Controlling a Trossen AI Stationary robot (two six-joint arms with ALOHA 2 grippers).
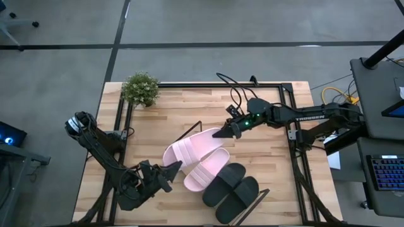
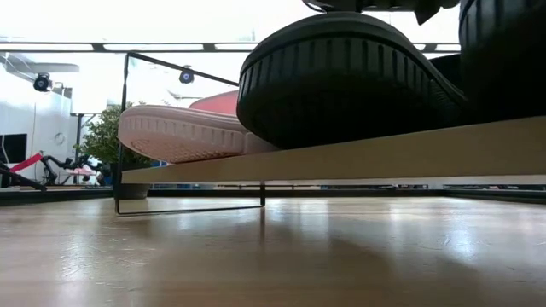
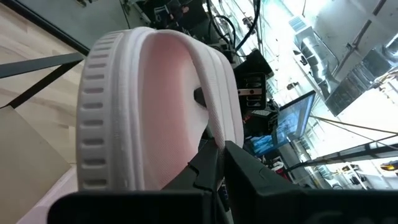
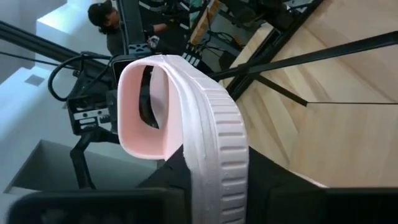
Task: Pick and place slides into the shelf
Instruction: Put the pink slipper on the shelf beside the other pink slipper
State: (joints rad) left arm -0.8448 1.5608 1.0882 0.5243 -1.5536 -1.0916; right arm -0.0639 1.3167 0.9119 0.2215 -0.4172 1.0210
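On right arm (image 1: 309, 117): white "TROSSEN" lettering.

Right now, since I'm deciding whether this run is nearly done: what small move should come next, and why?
Probably close the right gripper, then open the left gripper: both are at opposite ends of one pale pink slide sandal, which is still held above the long light-wood shelf board that holds its mate and the matte black pair.

Potted plant (image 1: 141, 88) at table (image 1: 183, 107) far-left corner.
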